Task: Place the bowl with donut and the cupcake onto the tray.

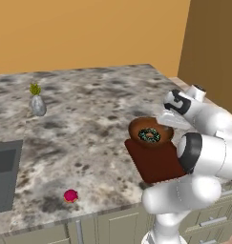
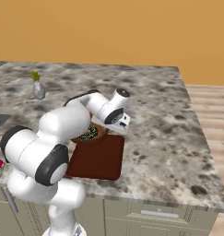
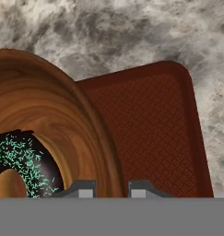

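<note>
Brown wooden bowl point(image 1: 145, 129) count one, one sprinkled donut point(image 1: 149, 136) inside, over the far end of one tray point(image 1: 155, 164); one pink cupcake point(image 1: 70, 196) left, well apart. Right base: tray's long axis runs front-to-back. Hand view: I see gripper point(image 3: 111, 189) clamped on the bowl's rim.

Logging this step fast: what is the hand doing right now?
Hand: shut on the bowl rim, donut inside, over the tray.
</note>
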Controlling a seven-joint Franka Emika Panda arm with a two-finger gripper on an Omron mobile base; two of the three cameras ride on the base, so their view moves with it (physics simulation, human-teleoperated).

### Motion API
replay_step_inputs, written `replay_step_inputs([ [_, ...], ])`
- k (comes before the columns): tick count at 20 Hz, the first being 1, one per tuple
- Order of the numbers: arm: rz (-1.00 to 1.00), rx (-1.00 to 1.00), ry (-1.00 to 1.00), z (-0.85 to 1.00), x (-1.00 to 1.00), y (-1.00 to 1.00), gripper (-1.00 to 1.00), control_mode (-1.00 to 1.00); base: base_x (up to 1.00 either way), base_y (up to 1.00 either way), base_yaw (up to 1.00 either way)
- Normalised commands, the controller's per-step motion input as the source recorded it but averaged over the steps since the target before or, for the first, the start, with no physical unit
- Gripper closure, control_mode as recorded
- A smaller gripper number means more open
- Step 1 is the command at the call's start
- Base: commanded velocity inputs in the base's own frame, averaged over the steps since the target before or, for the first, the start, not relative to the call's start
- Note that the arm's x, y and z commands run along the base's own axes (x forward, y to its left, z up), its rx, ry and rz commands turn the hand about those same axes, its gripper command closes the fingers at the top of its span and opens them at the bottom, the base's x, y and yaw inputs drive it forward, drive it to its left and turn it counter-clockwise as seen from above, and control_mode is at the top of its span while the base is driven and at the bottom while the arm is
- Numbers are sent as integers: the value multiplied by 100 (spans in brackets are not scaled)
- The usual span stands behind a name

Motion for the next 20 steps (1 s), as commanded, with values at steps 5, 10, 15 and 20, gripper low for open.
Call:
replay_step_inputs([
  [5, 0, 0, -3, -16, 0, -20, 100, -100, 0, 0, 0],
  [10, 0, 0, -1, -42, 0, 0, 100, -100, 0, 0, 0],
  [15, 0, 0, 2, -10, -11, 0, 100, -100, 0, 0, 0],
  [20, 0, -1, 0, -39, 0, 0, 100, -100, 0, 0, 0],
])
